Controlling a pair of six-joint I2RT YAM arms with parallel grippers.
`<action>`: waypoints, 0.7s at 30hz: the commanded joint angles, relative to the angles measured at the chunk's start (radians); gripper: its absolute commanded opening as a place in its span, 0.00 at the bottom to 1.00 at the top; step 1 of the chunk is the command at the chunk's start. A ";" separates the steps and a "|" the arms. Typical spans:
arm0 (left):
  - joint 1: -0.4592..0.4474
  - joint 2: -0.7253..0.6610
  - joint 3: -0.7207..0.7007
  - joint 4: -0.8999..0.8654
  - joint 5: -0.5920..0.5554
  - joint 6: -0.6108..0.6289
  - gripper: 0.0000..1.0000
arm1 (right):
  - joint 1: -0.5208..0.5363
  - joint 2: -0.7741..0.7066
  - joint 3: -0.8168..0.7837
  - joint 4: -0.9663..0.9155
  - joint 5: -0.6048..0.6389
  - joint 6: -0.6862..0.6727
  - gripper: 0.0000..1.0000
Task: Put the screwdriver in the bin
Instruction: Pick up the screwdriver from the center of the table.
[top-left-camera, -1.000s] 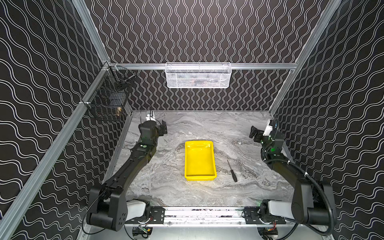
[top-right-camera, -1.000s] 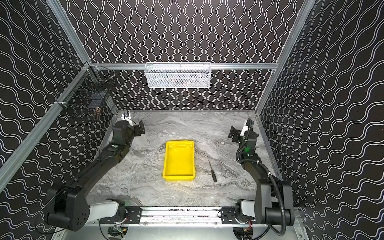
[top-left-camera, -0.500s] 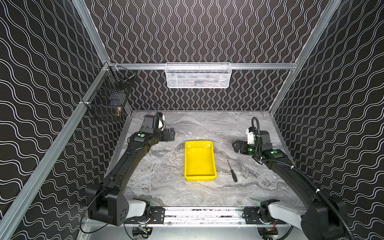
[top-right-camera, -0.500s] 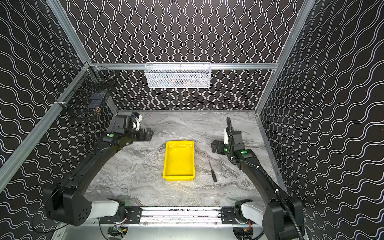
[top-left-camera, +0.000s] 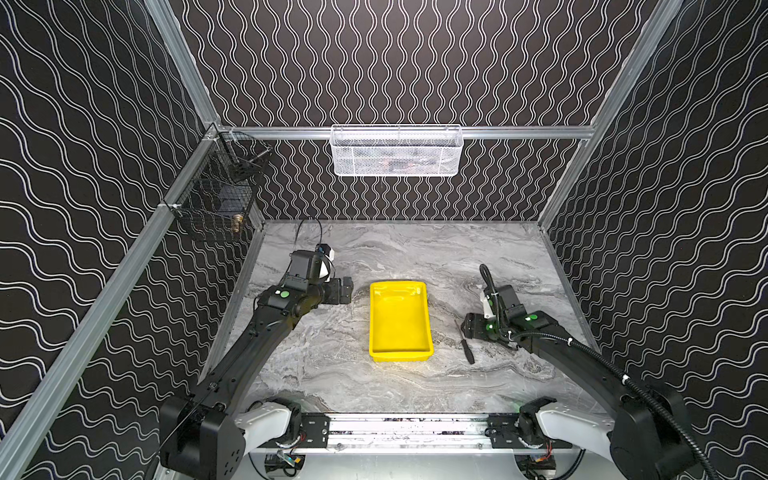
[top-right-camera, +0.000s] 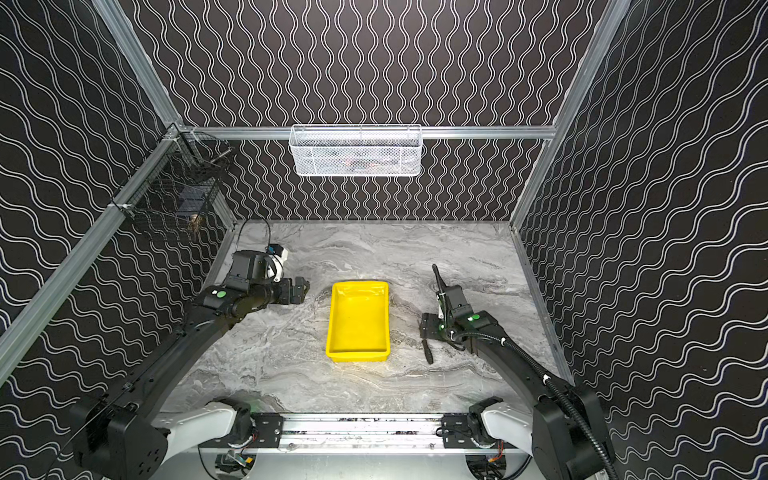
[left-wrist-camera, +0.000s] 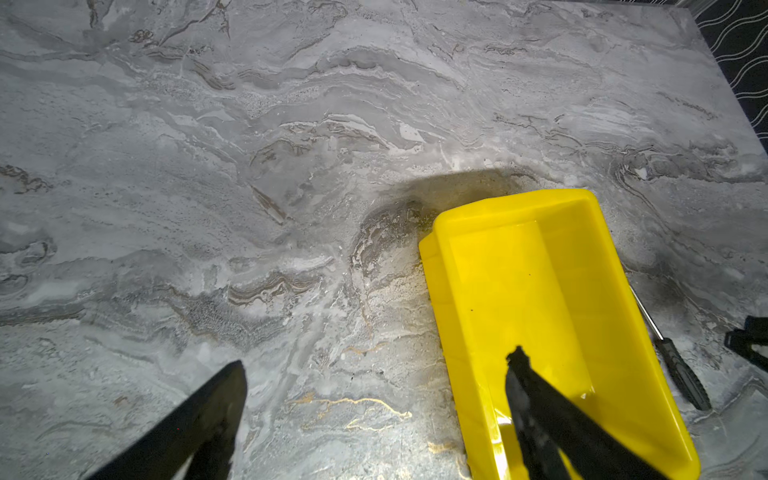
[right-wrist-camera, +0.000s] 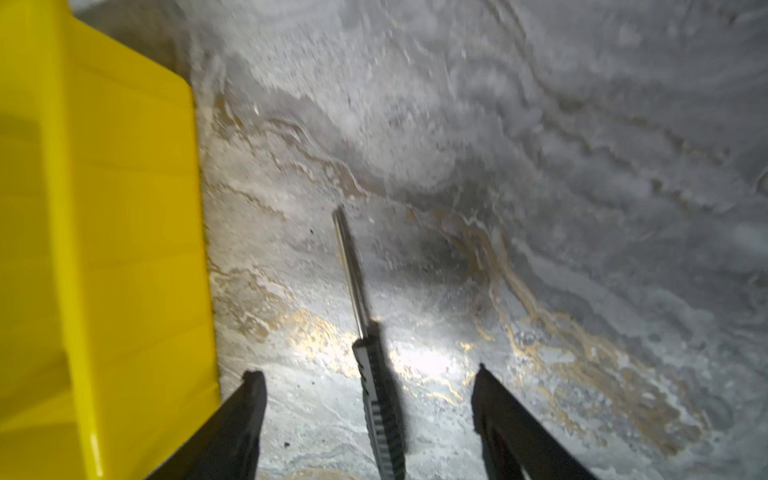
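Your right gripper (right-wrist-camera: 368, 371) sat with jaws apart, straddling the screwdriver (top-left-camera: 467, 348) handle, fingers clear of it. Screwdriver lay flat on the table (top-left-camera: 332, 374), just beside the bin (top-left-camera: 400, 320) at its 3 o'clock. Your left gripper (left-wrist-camera: 378, 358) gaped wide at the bin's 10 o'clock.

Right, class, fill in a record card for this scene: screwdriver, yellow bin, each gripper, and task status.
screwdriver: flat on the marble table, beside the bin, outside it
bin: yellow tray, empty
right gripper: open, jaws straddling the screwdriver, not gripping it
left gripper: open, beside the bin, holding nothing
task status: screwdriver not yet in bin
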 joint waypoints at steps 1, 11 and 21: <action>-0.012 0.001 -0.001 0.017 -0.047 0.020 0.99 | 0.024 -0.023 -0.035 -0.013 0.009 0.060 0.74; -0.034 -0.043 -0.027 0.049 -0.059 0.028 0.99 | 0.096 0.026 -0.051 -0.016 0.070 0.057 0.66; -0.043 -0.033 -0.021 0.035 -0.101 0.020 0.99 | 0.140 0.090 -0.080 0.040 0.072 0.073 0.57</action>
